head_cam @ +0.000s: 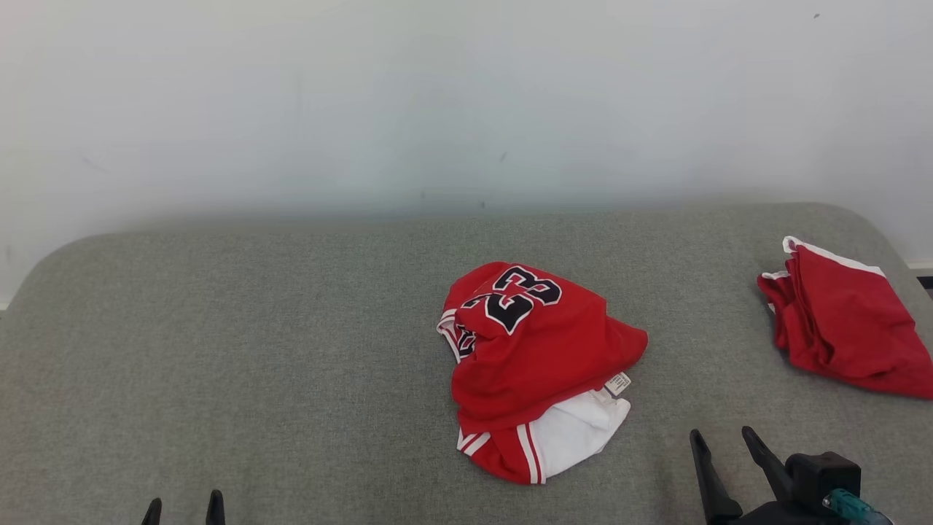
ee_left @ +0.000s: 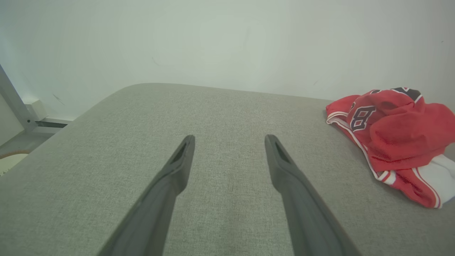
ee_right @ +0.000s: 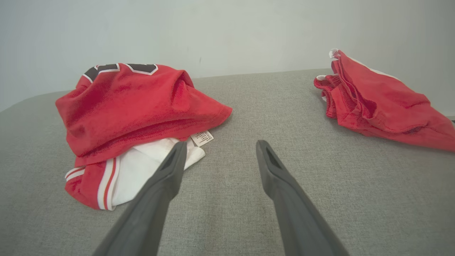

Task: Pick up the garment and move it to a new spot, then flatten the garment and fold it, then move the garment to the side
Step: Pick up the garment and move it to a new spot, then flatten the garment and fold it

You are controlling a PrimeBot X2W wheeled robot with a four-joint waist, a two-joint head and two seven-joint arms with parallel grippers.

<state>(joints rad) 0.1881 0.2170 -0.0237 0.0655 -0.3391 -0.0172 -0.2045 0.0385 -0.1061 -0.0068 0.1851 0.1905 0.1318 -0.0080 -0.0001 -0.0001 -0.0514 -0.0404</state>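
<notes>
A crumpled red garment (head_cam: 539,357) with black-and-white numbers, white trim and a white inner part lies heaped in the middle of the grey fabric surface (head_cam: 255,343). The left wrist view has the garment (ee_left: 394,135) at its right edge, and in the right wrist view the garment (ee_right: 135,106) sits at the left. My right gripper (head_cam: 723,436) stands open near the front edge, to the right of the heap and apart from it; its fingers (ee_right: 221,144) hold nothing. My left gripper (head_cam: 184,504) is open at the front left over bare fabric, far from the garment, its fingers (ee_left: 229,138) spread wide.
A second red garment (head_cam: 838,328) with white trim lies folded at the far right edge of the surface, also seen as a red pile (ee_right: 376,103). A pale wall (head_cam: 466,95) rises behind. A metal frame and floor (ee_left: 17,117) show beyond the surface's left end.
</notes>
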